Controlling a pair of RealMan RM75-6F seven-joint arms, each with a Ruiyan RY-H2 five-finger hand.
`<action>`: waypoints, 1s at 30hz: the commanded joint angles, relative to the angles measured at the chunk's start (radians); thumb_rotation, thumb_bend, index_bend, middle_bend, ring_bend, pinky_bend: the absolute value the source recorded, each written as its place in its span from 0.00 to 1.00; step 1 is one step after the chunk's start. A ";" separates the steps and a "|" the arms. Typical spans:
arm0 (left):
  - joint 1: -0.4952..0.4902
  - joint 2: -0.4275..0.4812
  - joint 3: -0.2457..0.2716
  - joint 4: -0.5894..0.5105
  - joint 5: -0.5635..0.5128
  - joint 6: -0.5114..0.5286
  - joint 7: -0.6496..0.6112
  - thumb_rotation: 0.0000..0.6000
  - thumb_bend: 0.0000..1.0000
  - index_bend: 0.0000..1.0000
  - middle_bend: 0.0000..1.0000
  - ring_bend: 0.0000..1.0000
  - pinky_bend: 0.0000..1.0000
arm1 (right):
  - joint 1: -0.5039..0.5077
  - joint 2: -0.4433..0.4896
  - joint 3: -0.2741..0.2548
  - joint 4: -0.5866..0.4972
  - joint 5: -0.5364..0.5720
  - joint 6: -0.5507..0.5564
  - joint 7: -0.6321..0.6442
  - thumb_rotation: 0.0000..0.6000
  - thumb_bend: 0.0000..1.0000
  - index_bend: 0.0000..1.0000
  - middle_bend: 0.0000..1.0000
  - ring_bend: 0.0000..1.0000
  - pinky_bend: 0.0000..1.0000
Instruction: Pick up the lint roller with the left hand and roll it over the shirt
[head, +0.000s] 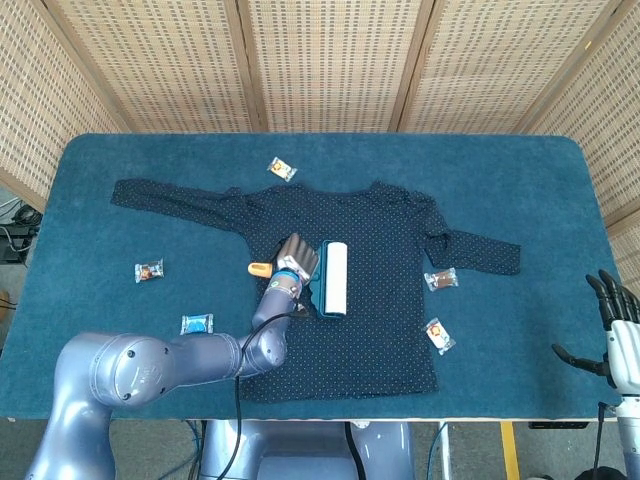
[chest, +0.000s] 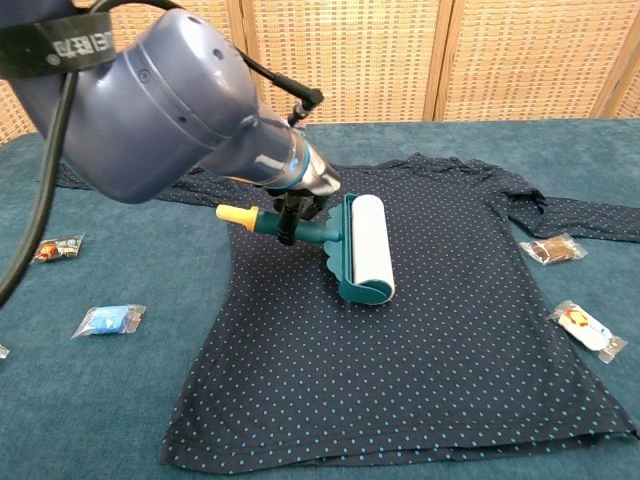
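1. Shirt (head: 365, 290): dark, blue-dotted, long-sleeved, spread flat on the blue table (head: 520, 180), sleeves out toward 9 and 3 o'clock.
2. Lint roller (head: 333, 279): white drum in a teal frame, orange-tipped handle pointing toward 9 o'clock; drum lies on the shirt's chest, slightly left of the garment's middle.
3. Left hand (head: 297, 258): fingers wrapped around the roller's handle, gripping it; forearm runs toward 7 o'clock.
4. Right hand (head: 615, 325): at the table's 4 o'clock corner, off the cloth, fingers spread, holding nothing.
5. Wrapped sweets: one above the collar (head: 282, 169); two beside the right sleeve (head: 440, 279) and hem (head: 438, 335); two left of the shirt (head: 149, 270), (head: 197, 323).
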 joint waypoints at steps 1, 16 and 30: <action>-0.002 -0.003 -0.007 -0.003 -0.015 0.014 0.021 1.00 0.75 0.85 0.90 0.82 0.69 | -0.001 0.000 0.000 0.000 -0.001 0.003 0.000 1.00 0.13 0.04 0.00 0.00 0.00; 0.107 0.158 0.073 -0.218 0.024 0.110 0.013 1.00 0.75 0.85 0.90 0.82 0.69 | -0.010 0.007 -0.006 -0.023 -0.028 0.035 -0.017 1.00 0.13 0.04 0.00 0.00 0.00; 0.117 0.147 0.052 -0.257 0.121 0.130 -0.002 1.00 0.75 0.85 0.90 0.82 0.69 | -0.008 0.007 -0.007 -0.026 -0.026 0.030 -0.017 1.00 0.13 0.04 0.00 0.00 0.00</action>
